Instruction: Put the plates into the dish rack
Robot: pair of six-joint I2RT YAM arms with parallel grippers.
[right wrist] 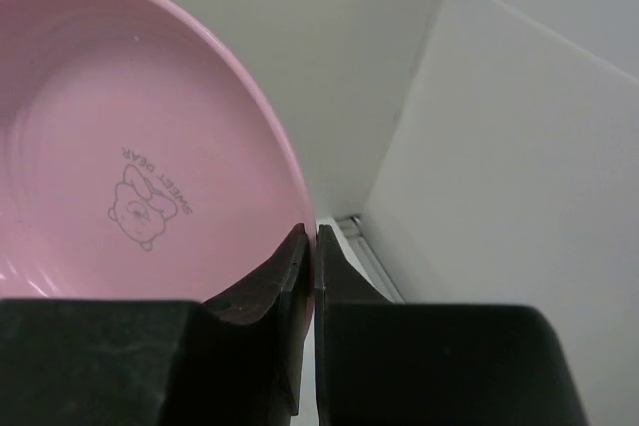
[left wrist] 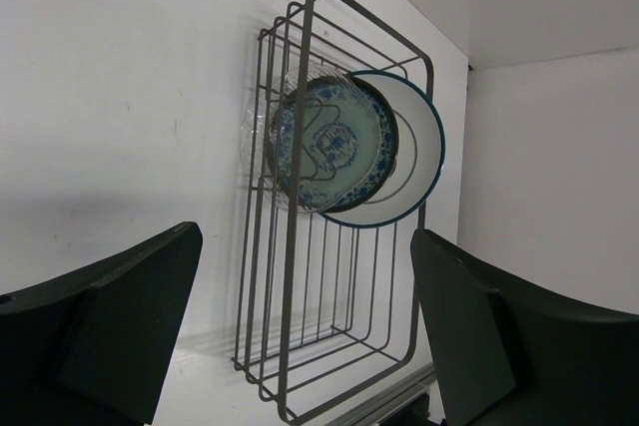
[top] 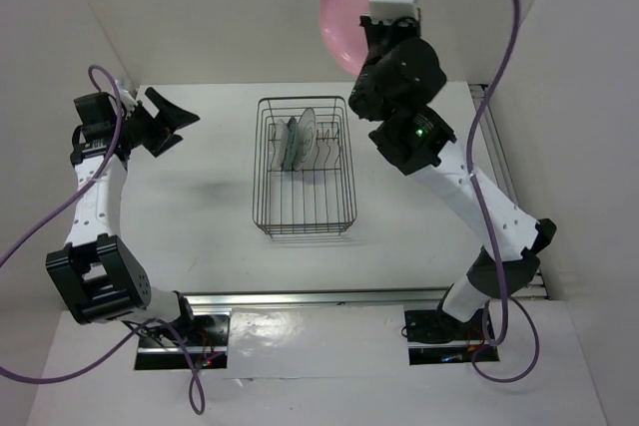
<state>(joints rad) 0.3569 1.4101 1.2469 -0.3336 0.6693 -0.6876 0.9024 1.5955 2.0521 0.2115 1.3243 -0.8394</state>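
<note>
My right gripper (right wrist: 313, 236) is shut on the rim of the plain pink plate (right wrist: 130, 147), which has a small bear print. It holds the pink plate (top: 344, 7) high in the air, above and behind the far right corner of the dish rack (top: 310, 202). Inside the black wire dish rack (left wrist: 290, 346), three plates stand on edge near its far end: a clear glass one (left wrist: 258, 127), a dark teal patterned one (left wrist: 329, 142) and a white one with a dark rim (left wrist: 419, 147). My left gripper (top: 185, 130) is open and empty, left of the rack and facing it.
White walls enclose the table on the left, back and right. A metal rail (top: 329, 296) runs along the near edge in front of the arm bases. A purple cable (top: 499, 7) loops over the right arm.
</note>
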